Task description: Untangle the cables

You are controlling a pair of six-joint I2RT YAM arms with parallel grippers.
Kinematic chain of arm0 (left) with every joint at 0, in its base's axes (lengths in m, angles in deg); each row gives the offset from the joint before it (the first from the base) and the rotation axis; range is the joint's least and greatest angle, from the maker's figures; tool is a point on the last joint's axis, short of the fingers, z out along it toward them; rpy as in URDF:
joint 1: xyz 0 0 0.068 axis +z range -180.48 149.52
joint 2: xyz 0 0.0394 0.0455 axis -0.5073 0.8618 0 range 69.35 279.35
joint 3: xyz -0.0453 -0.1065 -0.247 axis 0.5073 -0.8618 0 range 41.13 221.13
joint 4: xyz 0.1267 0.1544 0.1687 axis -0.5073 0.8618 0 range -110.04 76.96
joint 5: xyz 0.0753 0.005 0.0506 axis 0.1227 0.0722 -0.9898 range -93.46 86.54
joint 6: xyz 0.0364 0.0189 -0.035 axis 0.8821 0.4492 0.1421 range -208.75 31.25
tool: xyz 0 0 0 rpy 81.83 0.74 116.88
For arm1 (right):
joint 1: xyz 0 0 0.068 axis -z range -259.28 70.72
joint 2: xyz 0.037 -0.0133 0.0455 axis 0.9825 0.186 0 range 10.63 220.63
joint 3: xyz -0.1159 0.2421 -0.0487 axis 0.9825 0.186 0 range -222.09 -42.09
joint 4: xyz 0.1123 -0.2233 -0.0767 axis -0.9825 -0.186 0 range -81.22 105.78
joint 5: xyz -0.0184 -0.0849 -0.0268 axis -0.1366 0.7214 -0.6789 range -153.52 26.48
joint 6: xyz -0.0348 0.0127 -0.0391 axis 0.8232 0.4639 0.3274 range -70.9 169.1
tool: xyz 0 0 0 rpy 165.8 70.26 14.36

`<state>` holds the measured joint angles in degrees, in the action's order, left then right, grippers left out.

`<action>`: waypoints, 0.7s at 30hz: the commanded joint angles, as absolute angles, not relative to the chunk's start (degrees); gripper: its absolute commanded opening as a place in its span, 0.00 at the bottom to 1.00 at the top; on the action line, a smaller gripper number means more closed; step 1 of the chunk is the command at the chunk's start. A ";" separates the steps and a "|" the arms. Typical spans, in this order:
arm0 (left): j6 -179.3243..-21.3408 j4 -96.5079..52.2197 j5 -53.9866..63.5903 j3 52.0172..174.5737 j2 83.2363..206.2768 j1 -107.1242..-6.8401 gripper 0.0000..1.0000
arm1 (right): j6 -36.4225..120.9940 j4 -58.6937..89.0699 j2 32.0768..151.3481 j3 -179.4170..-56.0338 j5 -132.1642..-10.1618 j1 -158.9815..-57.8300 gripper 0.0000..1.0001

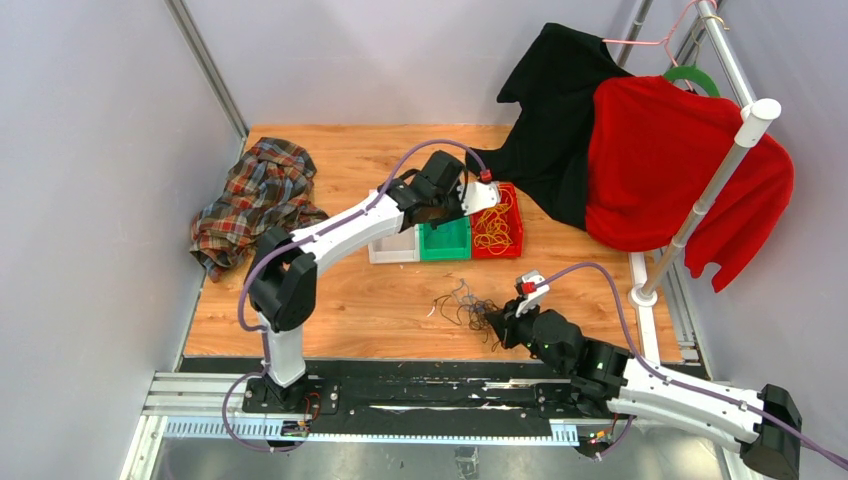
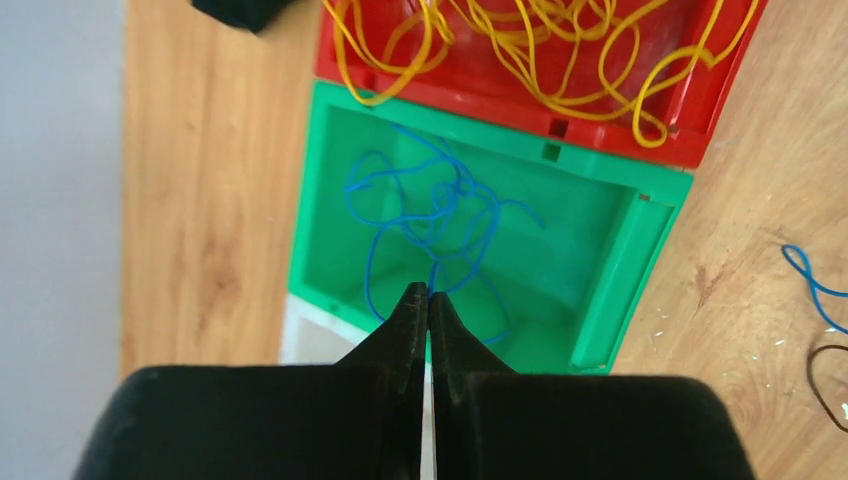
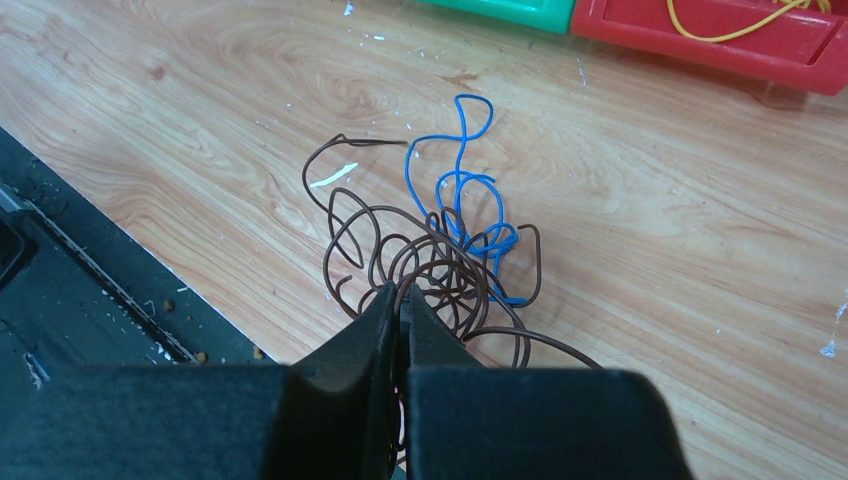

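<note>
While sorting by colour looks to be the step in hand, a plaid shirt (image 1: 255, 200) lies crumpled at the left edge of the bench (image 1: 350, 310), well apart from the work. Right of it, the left gripper (image 2: 428, 292) hangs over the green bin (image 2: 620, 270), its jaws together at the end of a blue cable (image 2: 440, 215) looped inside; whether they nip it I cannot tell. In the top view a white bin (image 1: 392, 245) adjoins the green one's left side and a red bin (image 1: 510, 240) its right, holding yellow cables (image 2: 520, 40). Lower centre, on bare wood, lies the remaining tangle (image 3: 430, 260): brown cables (image 3: 350, 220) knotted round one blue strand (image 3: 465, 185). The right gripper (image 3: 400, 292) sits at its right edge, jaws together among brown loops, perhaps pinching one. Next, I judge, the blue strand must be drawn free while the knot is pinned; the brown loops round it stand in the way. Far right, a black garment (image 1: 555, 110) and a red sweater (image 1: 680, 160) hang from a rack (image 1: 715, 190), apart from both arms.
</note>
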<state>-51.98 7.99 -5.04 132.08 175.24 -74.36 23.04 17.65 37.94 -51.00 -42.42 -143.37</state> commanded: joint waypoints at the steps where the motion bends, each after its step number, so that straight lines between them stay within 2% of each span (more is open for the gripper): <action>1: -53.75 4.52 -3.19 129.29 178.39 -72.48 0.00 | 23.32 17.15 37.23 -52.99 -39.85 -144.67 0.01; 10: -54.52 -1.69 -1.83 127.86 185.06 -71.41 0.01 | 23.59 18.46 37.98 -52.44 -39.00 -144.66 0.01; 11: -54.89 -0.76 -1.34 128.77 185.32 -71.24 0.07 | 23.49 18.45 38.18 -52.46 -38.99 -144.68 0.01; 15: -55.37 7.12 5.54 132.72 182.47 -70.38 0.65 | 23.12 18.43 37.73 -52.37 -38.99 -144.67 0.01; 16: -54.59 10.32 8.11 133.70 181.09 -70.15 0.82 | 23.01 18.53 37.50 -52.37 -38.97 -144.69 0.01; 17: -53.82 13.59 10.42 134.68 179.20 -70.13 0.90 | 23.00 18.70 37.20 -52.40 -39.00 -144.61 0.01; 19: -51.64 20.25 14.60 136.25 176.23 -70.04 0.99 | 23.21 18.89 36.86 -52.42 -39.04 -144.58 0.01; 21: -50.59 25.70 18.80 137.13 173.59 -70.08 0.98 | 23.32 19.05 36.90 -52.59 -39.09 -144.58 0.01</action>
